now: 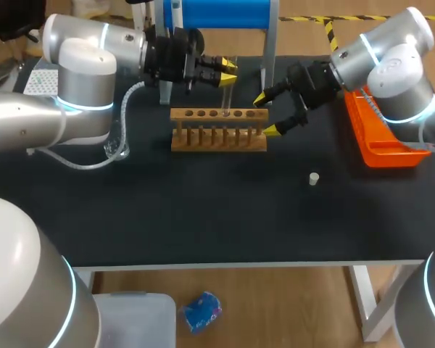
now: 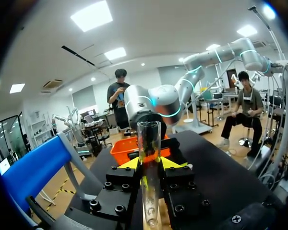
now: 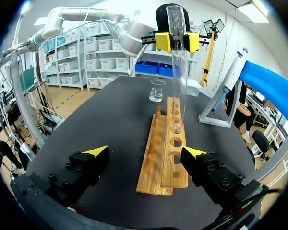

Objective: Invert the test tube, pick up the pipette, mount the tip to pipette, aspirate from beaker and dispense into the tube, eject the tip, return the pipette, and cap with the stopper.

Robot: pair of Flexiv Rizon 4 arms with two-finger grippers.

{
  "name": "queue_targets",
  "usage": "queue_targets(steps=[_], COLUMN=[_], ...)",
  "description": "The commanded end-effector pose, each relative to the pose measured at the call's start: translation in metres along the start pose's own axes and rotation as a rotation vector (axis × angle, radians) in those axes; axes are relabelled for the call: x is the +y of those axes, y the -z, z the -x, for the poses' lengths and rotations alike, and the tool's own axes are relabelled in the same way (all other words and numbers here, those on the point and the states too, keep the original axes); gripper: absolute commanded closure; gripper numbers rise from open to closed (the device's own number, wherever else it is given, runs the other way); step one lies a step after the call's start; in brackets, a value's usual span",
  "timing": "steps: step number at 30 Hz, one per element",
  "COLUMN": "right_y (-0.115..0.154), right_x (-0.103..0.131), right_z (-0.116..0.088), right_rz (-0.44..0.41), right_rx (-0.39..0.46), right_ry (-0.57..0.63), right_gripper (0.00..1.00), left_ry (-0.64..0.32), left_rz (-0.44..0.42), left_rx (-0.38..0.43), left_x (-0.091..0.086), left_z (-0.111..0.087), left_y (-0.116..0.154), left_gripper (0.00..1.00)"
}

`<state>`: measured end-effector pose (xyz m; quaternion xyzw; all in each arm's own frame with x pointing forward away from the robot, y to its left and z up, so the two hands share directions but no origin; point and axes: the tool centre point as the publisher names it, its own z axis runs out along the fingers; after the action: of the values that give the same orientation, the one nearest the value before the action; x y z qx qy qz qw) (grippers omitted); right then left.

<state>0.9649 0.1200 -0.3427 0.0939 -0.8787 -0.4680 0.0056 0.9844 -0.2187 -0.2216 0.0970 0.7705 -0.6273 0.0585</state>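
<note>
My left gripper (image 1: 228, 72) is shut on a clear glass test tube (image 1: 226, 93), which it holds upright with the lower end just above a hole of the wooden rack (image 1: 217, 130). In the left wrist view the tube (image 2: 149, 163) stands between the yellow fingertips (image 2: 133, 163). My right gripper (image 1: 267, 114) is open at the rack's right end, empty. From its wrist view the tube (image 3: 176, 72) rises over the rack (image 3: 163, 163), and a small beaker (image 3: 157, 91) stands beyond. The white stopper (image 1: 314, 178) lies on the mat, front right. The pipette (image 3: 236, 67) hangs on the blue stand (image 1: 217, 14).
An orange tray (image 1: 380, 138) sits at the table's right edge under my right arm. The rack has a row of several empty holes. A grey-white cable (image 1: 119, 145) loops above the mat from my left arm to its wrist. The front of the black mat (image 1: 203, 217) is bare.
</note>
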Motion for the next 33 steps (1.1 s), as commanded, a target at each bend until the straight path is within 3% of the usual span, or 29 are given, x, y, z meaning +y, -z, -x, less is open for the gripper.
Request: queue_targets(steps=[1, 33], right_y=[0.0, 0.0], right_x=[-0.001, -0.001], right_z=[0.001, 0.001], right_rz=[0.0, 0.0], right_rx=[0.004, 0.004], right_ry=[0.001, 0.001], right_gripper=[0.0, 0.0], left_ry=[0.01, 0.093], left_rz=[-0.005, -0.008], left_rx=[0.002, 0.008], left_x=[0.005, 0.04], left_z=[0.001, 0.005], left_y=[-0.003, -0.008], left_gripper=[1.0, 1.0])
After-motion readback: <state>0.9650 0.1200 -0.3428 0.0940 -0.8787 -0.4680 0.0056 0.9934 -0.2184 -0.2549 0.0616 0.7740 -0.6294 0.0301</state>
